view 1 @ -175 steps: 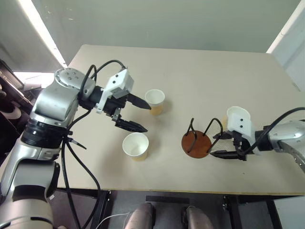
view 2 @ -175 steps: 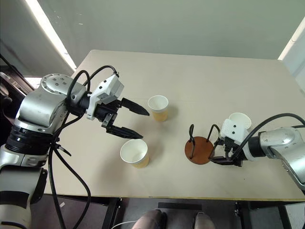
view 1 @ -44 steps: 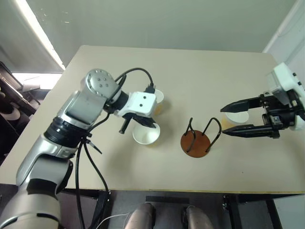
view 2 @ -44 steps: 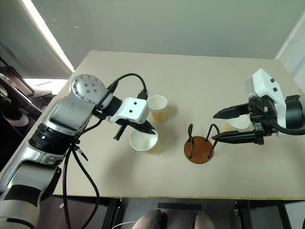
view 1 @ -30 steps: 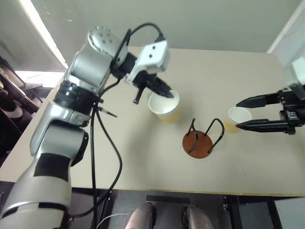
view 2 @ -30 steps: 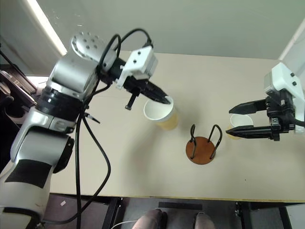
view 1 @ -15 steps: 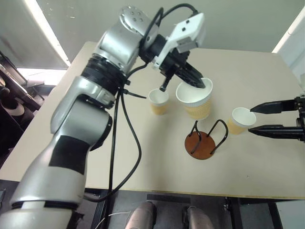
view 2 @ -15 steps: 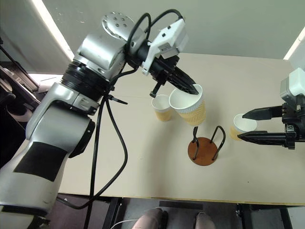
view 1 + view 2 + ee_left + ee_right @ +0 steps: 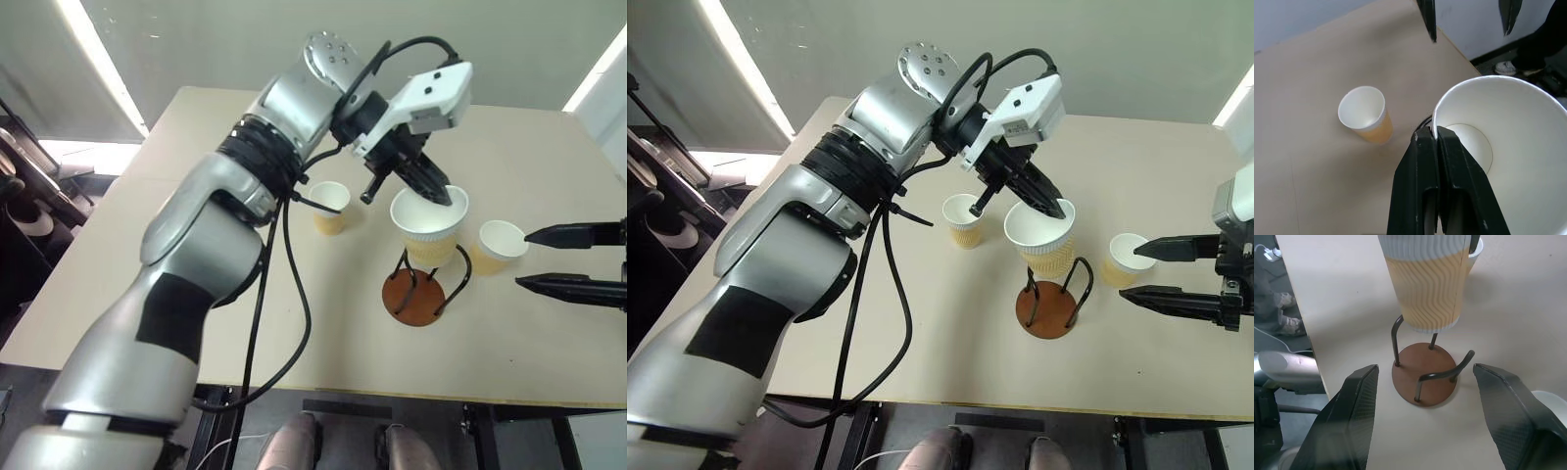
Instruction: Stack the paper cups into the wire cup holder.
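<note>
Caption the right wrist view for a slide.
Ridged paper cup held above the wire cup holder, seen between open end effector fingers.

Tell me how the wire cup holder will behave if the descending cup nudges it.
The wire cup holder probably slides rather than tips: its flat disc base sits low. Its thin wire loops look light and may flex. The held cup hangs above it, not yet seated.

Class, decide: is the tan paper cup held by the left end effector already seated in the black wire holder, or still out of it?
Out. The tan paper cup hangs above the black wire holder, its bottom clear of the rust-brown disc, rim pinched by the left end effector.
</note>
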Available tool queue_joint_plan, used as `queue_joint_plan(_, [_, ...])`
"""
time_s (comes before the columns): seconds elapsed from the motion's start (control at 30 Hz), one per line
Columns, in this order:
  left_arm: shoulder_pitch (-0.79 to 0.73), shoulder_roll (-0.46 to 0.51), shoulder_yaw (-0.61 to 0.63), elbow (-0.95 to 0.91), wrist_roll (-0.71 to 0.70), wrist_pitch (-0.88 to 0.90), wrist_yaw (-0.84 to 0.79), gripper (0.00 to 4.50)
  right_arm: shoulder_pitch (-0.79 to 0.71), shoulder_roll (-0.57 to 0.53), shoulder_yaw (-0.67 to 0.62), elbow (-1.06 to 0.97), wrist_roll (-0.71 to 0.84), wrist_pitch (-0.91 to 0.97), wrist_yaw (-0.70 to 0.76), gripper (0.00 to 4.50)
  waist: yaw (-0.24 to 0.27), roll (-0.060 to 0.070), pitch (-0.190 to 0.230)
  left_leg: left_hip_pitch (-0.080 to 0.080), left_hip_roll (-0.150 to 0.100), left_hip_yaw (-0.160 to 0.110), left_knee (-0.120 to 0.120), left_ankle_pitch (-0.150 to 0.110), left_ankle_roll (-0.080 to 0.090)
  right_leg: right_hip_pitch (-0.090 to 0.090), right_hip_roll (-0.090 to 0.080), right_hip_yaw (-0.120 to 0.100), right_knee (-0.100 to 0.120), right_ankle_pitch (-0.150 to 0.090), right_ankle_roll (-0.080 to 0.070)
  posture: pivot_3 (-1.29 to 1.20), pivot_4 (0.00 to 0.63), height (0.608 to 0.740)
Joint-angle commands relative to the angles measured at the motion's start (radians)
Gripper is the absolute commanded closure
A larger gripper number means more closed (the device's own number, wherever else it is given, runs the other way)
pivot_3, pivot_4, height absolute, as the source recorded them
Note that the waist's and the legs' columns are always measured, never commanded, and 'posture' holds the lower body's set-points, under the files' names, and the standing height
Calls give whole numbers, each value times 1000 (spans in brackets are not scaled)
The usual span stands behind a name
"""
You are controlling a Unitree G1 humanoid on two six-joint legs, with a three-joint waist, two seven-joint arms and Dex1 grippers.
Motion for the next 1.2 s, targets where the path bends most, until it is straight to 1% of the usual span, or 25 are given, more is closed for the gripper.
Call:
queue_joint_plan(0.03, [-19,-18,-2,-2,-10,-33,-33,4485,6,1,-72,-25,24,17,-13,1310,0,0,0,-1,0,0,1,0,0,0,0,0,0,1,1,0,150,740])
queue_joint_plan(0.27, [-5,-48,4,22,22,-51,-33,4485,13,-1,-75,-29,35,17,-28,1310,0,0,0,1,0,3,3,0,1,1,0,1,0,1,2,0,150,740])
queue_joint_plan(0.3, [-2,-51,4,29,36,-64,-33,4295,12,-3,-72,-28,38,15,-32,1310,0,0,0,1,0,3,3,0,1,1,0,2,0,1,2,0,150,740])
queue_joint_plan(0.4, [3,-65,15,53,74,-90,-33,3544,9,-6,-64,-26,46,11,-40,1310,0,0,0,0,0,3,3,0,2,1,0,2,0,1,2,0,150,740])
queue_joint_plan(0.53, [1,-98,63,101,123,-105,-33,2096,7,-7,-58,-25,54,7,-49,1310,0,0,0,0,0,3,3,0,2,0,0,2,0,1,3,0,150,740])
queue_joint_plan(0.6, [2,-112,84,111,131,-96,-33,1413,3,-8,-51,-22,59,5,-57,1310,1,0,0,0,0,3,3,0,2,0,0,2,0,1,3,0,150,740])
queue_joint_plan(0.7, [2,-120,104,112,142,-90,-33,273,1,-13,-43,-17,60,0,-62,1310,1,0,0,0,0,4,3,0,2,0,0,2,1,1,3,0,150,740])
queue_joint_plan(0.73, [0,-122,113,117,150,-91,-33,54,1,-14,-41,-16,59,-2,-63,1310,1,0,0,0,0,4,3,0,2,0,0,2,1,1,3,0,150,740])
queue_joint_plan(0.83, [-10,-123,156,133,169,-94,-33,54,-6,-16,-30,-11,54,-15,-75,1310,1,0,0,0,0,4,3,0,2,0,0,2,1,1,3,0,150,740])
queue_joint_plan(0.9, [-27,-123,211,156,182,-87,-31,54,-15,-15,-13,-7,42,-31,-93,1310,1,0,0,0,0,4,3,0,2,0,0,2,1,1,4,0,150,740])
queue_joint_plan(1.0, [-42,-101,293,169,181,-59,-32,54,-18,-19,27,1,20,-53,-115,1310,0,0,0,0,0,5,4,0,2,0,0,2,1,0,4,0,150,740])
queue_joint_plan(1.07, [-42,-88,325,164,182,-44,-33,54,-22,-20,48,9,15,-66,-125,1310,0,0,0,1,0,5,4,0,2,-1,0,3,0,0,4,0,150,740])
queue_joint_plan(1.2, [7,13,342,79,137,-15,-33,54,-52,-23,143,36,-11,-125,-145,1310,-2,0,0,1,0,6,4,0,3,-2,0,4,0,0,5,0,150,740])
